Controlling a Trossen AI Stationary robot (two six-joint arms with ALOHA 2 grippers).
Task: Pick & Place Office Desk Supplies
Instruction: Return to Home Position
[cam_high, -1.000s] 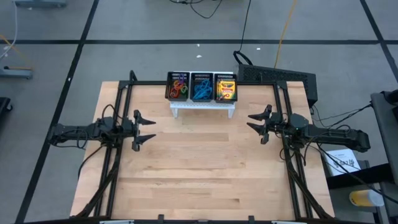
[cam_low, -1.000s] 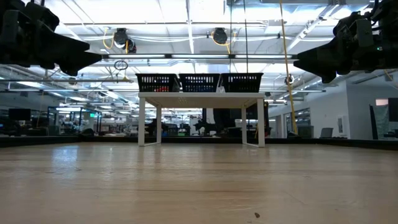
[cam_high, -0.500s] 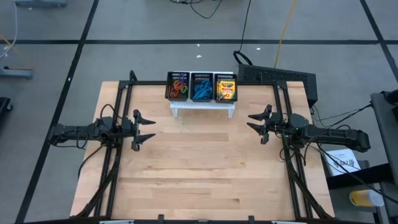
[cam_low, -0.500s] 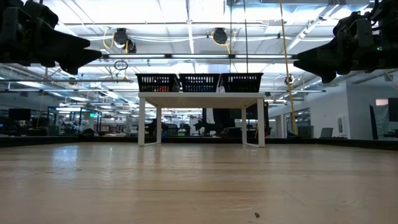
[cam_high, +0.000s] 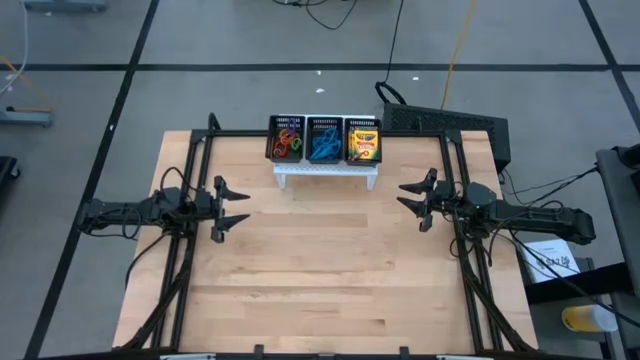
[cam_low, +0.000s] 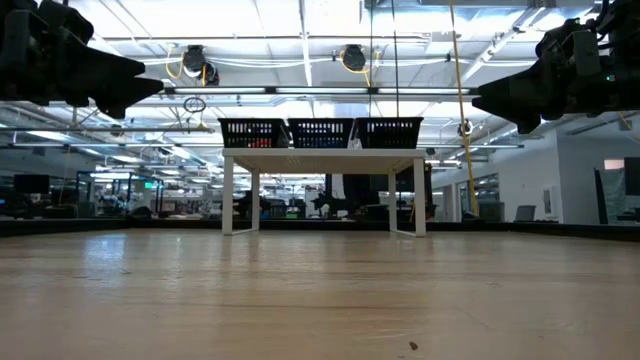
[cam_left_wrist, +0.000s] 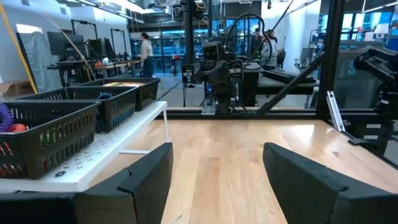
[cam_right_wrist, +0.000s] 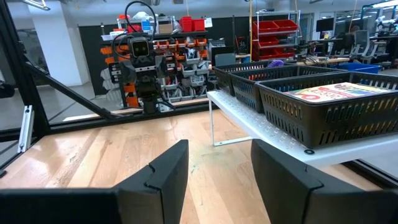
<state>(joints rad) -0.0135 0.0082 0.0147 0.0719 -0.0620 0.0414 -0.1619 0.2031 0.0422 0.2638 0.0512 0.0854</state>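
As the high view shows it, the crayon boxes (cam_high: 364, 143) lie in the right compartment of the black mesh organiser (cam_high: 325, 121). The blue loops (cam_high: 323, 149) fill the middle compartment, and the small coloured loops (cam_high: 287, 142) are in the left one. The organiser stands on a low white stand (cam_high: 327, 172) at the middle of the far edge of the table (cam_high: 320, 280).

The left gripper (cam_high: 245, 208) hangs above the table near its left edge, pointing toward the middle. Its jaws are spread wide and hold nothing. The right gripper (cam_high: 400, 195) hangs near the right edge, facing the left one across the bare wood. Its jaws are partly open, with nothing between them. Both grippers are well apart from the organiser.
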